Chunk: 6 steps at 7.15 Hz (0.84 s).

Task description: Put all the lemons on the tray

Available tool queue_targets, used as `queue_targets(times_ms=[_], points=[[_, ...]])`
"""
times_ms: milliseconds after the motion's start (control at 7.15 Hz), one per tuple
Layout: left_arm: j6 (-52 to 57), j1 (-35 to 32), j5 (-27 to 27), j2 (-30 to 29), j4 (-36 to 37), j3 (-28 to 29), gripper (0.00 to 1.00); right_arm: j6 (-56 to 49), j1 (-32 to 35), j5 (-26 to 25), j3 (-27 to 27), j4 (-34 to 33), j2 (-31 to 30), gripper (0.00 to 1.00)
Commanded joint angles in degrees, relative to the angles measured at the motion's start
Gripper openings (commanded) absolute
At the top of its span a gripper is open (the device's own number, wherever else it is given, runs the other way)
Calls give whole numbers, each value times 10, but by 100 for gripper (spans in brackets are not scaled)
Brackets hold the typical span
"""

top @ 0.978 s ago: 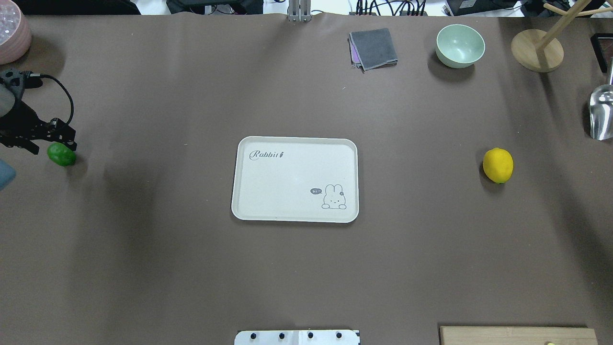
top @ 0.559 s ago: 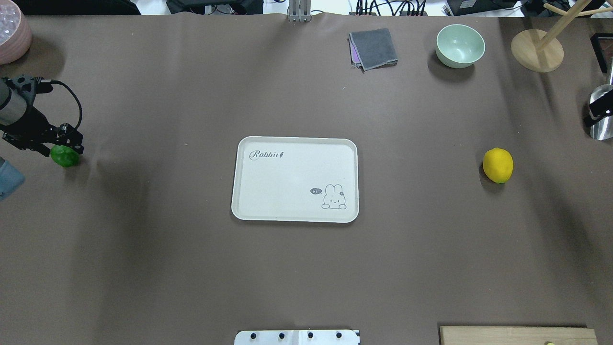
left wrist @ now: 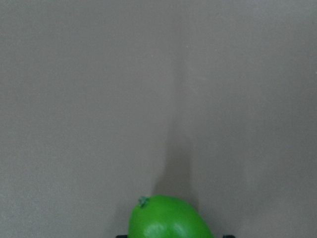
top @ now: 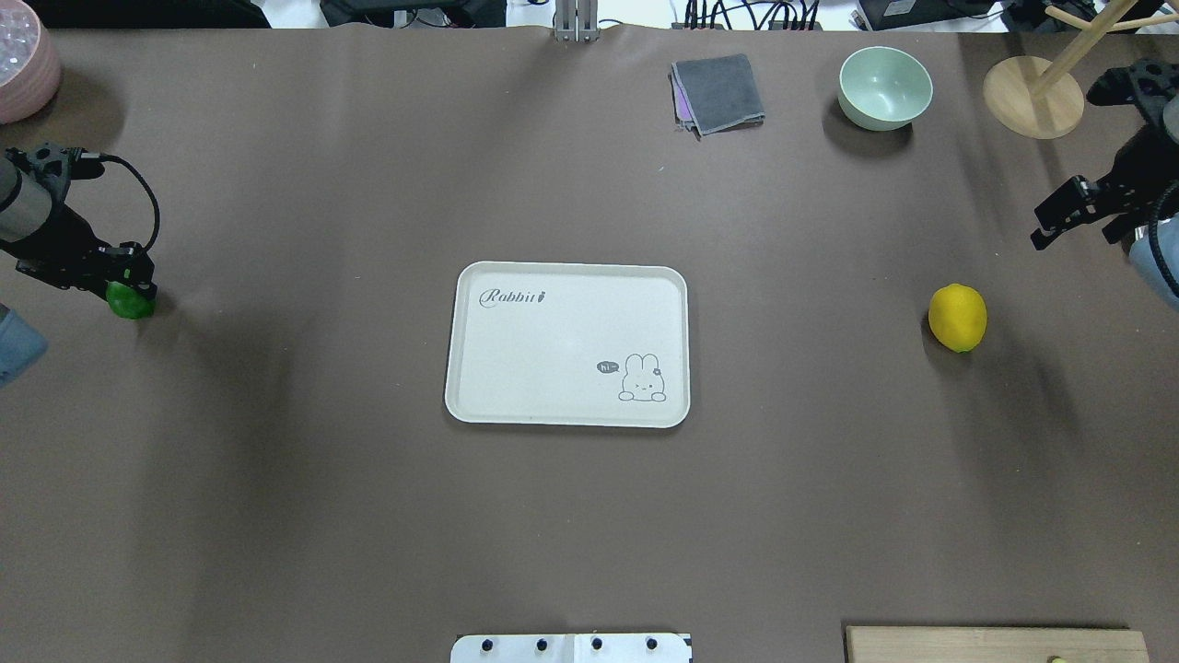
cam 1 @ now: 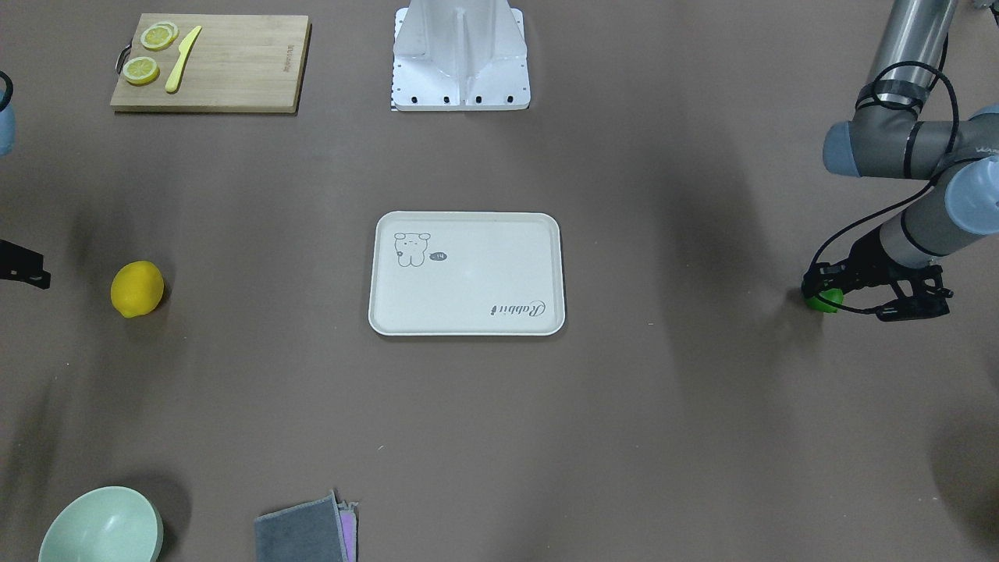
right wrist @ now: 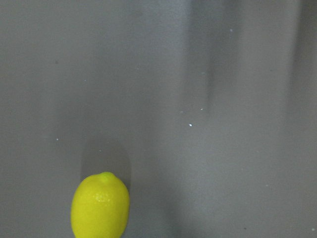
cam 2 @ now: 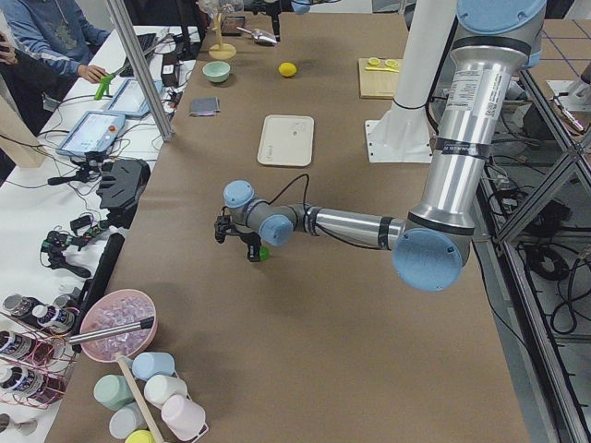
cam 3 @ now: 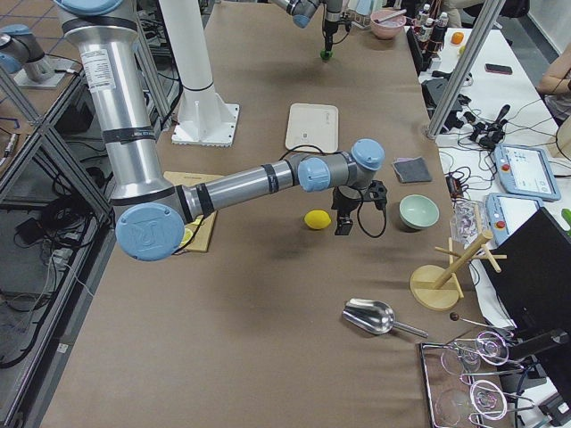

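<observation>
The cream tray (top: 566, 269) lies empty at the table's middle; it also shows in the front view (cam 1: 467, 216). The green lemon (top: 134, 304) rests on the table at the far left. My left gripper (top: 127, 287) is down over it, jaws closing, one on each side; the left wrist view shows the green lemon (left wrist: 168, 220) between dark fingertips. The yellow lemon (top: 958, 318) lies on the table at the right. My right gripper (top: 1068, 226) hovers open and empty behind and to the right of it. The right wrist view shows the yellow lemon (right wrist: 100, 206) at the lower left.
A green bowl (top: 885, 87), a folded grey cloth (top: 718, 94) and a wooden stand (top: 1033, 97) sit along the far edge. A pink bowl (top: 23, 69) is at the far left corner. A cutting board (cam 1: 211, 62) with lemon slices and a knife lies near the robot base.
My left gripper has come down and a little right, over the green lemon. My right arm has come into view from the right edge towards the yellow lemon.
</observation>
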Motion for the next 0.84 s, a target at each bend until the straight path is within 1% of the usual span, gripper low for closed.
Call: queue_targets(times_ms=[0,140,280,419,559,699], points=[[4,-18,-51,-2,41,-36,0,1,-37,11,-38,30,24,99],[17,-42,-66,-2,85,-67,0,1,-47,11,-51,32,34,99],[55,-57,-77,-2,151,-106,0,1,-59,10,-57,32,36,99],[99,-80,-78,-14,248,-142,0,1,-75,11,-69,33,43,99],[106,-83,-78,-46,314,-166,0,1,-87,11,-75,33,47,98],[106,-87,-77,-83,360,-169,0,1,-101,10,-79,33,47,98]])
